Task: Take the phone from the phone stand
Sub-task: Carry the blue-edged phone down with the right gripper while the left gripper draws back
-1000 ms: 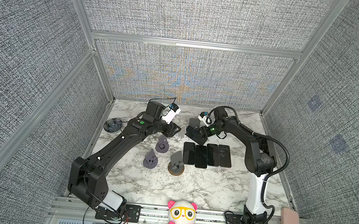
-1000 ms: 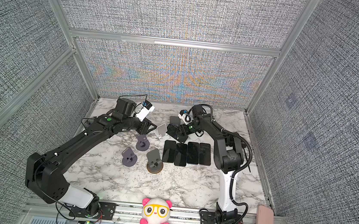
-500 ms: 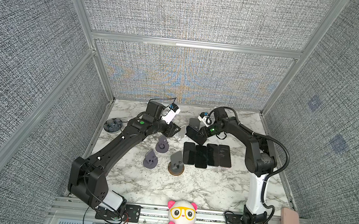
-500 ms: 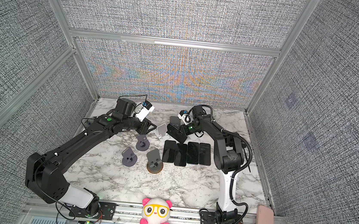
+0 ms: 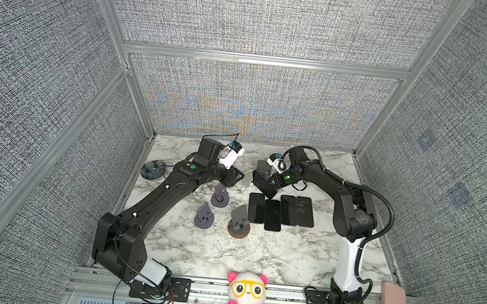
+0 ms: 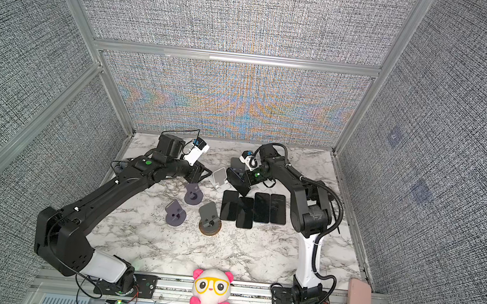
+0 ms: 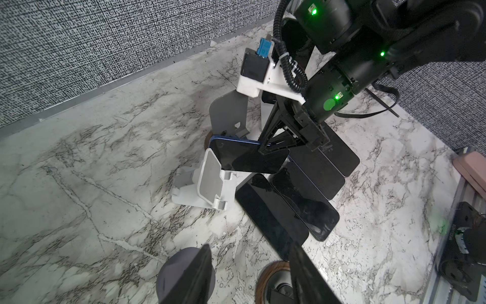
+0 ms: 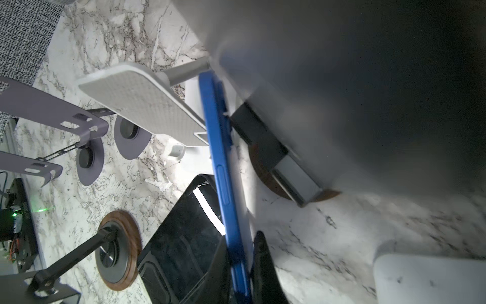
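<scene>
since the right end effector (image 7: 263,149) is pressed together on the phone (image 7: 244,158), pinching its blue edge between both fingers as the right wrist view shows (image 8: 242,263), the grasp looks made and the lift is what remains; in both top views the phone (image 5: 263,182) sits tilted just at 3 o'clock of the white phone stand (image 5: 246,184), its long axis running roughly from 10 to 4 o'clock, one end up against the stand's plate (image 7: 210,179); whether it touches the plate or has a sliver of gap i cannot tell; the right arm is plainly the nearer one and reaches in from 3 o'clock; the left end effector (image 7: 249,276) is spread and empty, hanging at 9 o'clock of the stand above a purple stand (image 5: 220,194); room is tight on the counter (image 5: 272,253): a grey stand (image 7: 228,115) stands close at 12 o'clock, the row of flat phones (image 5: 279,211) lies just at 6 o'clock, the stand and left arm block 9 o'clock; judging from this, the free way is straight up and then back toward 3 o'clock, keeping the lower corner from dragging over the flat phones.
</scene>
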Available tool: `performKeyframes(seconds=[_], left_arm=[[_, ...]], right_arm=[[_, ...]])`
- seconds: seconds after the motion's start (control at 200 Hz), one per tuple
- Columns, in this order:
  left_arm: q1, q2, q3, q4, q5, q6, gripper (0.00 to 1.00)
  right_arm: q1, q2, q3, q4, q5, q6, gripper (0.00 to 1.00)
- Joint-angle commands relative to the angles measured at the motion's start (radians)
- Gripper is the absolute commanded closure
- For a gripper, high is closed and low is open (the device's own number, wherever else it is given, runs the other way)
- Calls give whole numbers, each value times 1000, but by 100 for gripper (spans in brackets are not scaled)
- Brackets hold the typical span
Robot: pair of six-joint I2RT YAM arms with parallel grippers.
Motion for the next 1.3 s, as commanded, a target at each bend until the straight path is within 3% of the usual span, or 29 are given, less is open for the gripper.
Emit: performKeyframes(seconds=[0.0,0.255,0.745,1.126,1.296], left_arm=[[2,-17,-7,31,-2,5,50],[2,-24,-3,23,-8,14,50],[2,-30,-9,34,-42,-32,51],[1,-22,11,-11,-45,-47,51],[2,-21,38,-33,-36,-60,51]], right_arm=[[6,2,-3,-51,53,20,90],[9,-11,-7,-47,68,58,100],[28,-189,-21,-55,73,125,100],[23,-567,-254,-224,154,189,100],[-57,-765,-375,-327,232,225,100]])
